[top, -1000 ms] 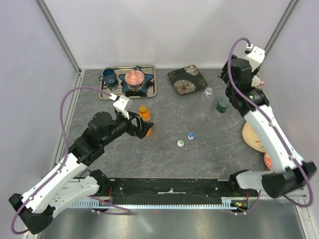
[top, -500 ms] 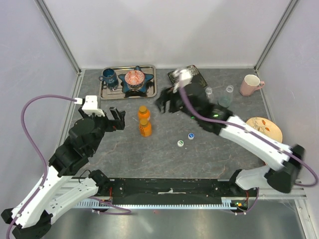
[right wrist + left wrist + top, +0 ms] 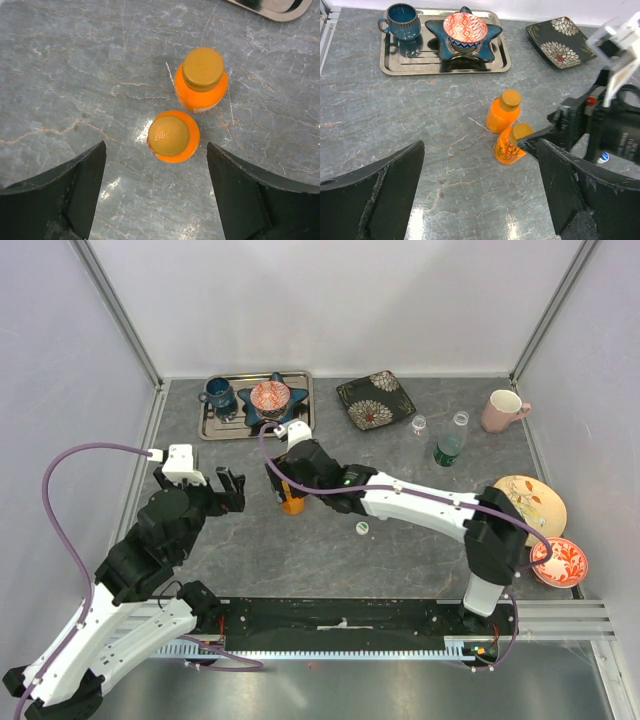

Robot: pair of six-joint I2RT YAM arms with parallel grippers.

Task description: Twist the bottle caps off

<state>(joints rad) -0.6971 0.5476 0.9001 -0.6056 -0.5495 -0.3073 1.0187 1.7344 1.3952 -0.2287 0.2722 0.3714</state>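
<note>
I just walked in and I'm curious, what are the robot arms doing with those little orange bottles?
They are working on unscrewing bottle caps. The right hand is open and hangs over the nearer orange bottle, but it has not closed on it. The left hand is open too, holding nothing, a little way back from both bottles. The nearer one and the other orange bottle both have their gold caps on.
</note>
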